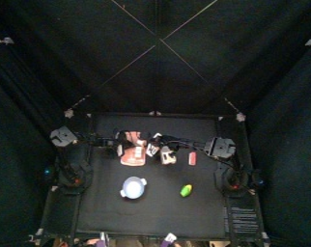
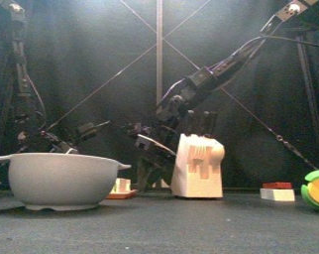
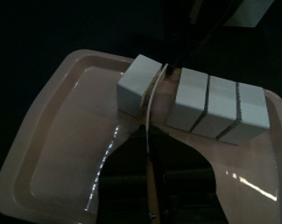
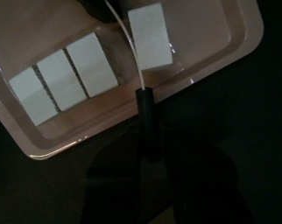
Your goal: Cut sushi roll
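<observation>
You see the black table [image 1: 152, 207] penned by black curtains [image 1: 29, 87] — the sushi roll [image 3: 207, 105] lies on the pink board [image 3: 61, 166], centre frame; neither claw's state can be told.

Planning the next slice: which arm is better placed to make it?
Right, probably: the knife runs out from it, with the blade between the cut piece and the remaining sushi roll.
</observation>
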Controlling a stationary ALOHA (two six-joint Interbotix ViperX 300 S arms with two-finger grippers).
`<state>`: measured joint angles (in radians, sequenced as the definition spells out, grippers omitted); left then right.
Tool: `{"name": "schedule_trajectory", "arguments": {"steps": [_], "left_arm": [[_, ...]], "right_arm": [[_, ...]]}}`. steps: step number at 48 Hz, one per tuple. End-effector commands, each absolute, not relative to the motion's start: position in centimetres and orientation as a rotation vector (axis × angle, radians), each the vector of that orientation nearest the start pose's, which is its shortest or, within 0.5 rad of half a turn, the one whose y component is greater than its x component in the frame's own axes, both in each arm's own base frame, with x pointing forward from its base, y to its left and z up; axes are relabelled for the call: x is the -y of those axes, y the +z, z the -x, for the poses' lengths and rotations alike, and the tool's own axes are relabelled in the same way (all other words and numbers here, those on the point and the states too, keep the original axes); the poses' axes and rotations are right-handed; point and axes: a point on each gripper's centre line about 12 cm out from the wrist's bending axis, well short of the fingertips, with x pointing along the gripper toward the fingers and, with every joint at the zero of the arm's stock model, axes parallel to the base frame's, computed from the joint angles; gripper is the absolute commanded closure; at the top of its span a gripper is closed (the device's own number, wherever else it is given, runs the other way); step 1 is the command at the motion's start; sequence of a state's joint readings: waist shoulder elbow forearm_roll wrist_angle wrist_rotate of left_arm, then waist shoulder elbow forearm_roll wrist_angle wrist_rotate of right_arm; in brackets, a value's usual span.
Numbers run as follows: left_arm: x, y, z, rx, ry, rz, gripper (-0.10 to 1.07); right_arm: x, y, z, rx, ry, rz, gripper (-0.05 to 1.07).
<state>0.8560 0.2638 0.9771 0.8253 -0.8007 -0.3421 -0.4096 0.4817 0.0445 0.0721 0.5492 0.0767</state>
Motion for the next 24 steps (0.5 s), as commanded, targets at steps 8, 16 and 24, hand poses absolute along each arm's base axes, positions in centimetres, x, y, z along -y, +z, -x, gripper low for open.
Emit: {"name": "schedule_trajectory", "arguments": {"steps": [8,16,24], "left_arm": [[-19.9,6.4,-25.2,-0.508,0.226,0.103,0.69],[-19.7,7.0,-25.0,-0.497,0.228,0.093,0.69],[-19.1,8.2,-24.7,-0.479,0.217,0.063,0.69]], "right_arm": [[20.9,14.3,-46.8,-0.962,-0.437,-0.351,0.52],[20.7,14.9,-46.8,-0.949,-0.435,-0.353,0.52],[20.4,16.2,-46.8,-0.924,-0.431,-0.344,0.52]]}}
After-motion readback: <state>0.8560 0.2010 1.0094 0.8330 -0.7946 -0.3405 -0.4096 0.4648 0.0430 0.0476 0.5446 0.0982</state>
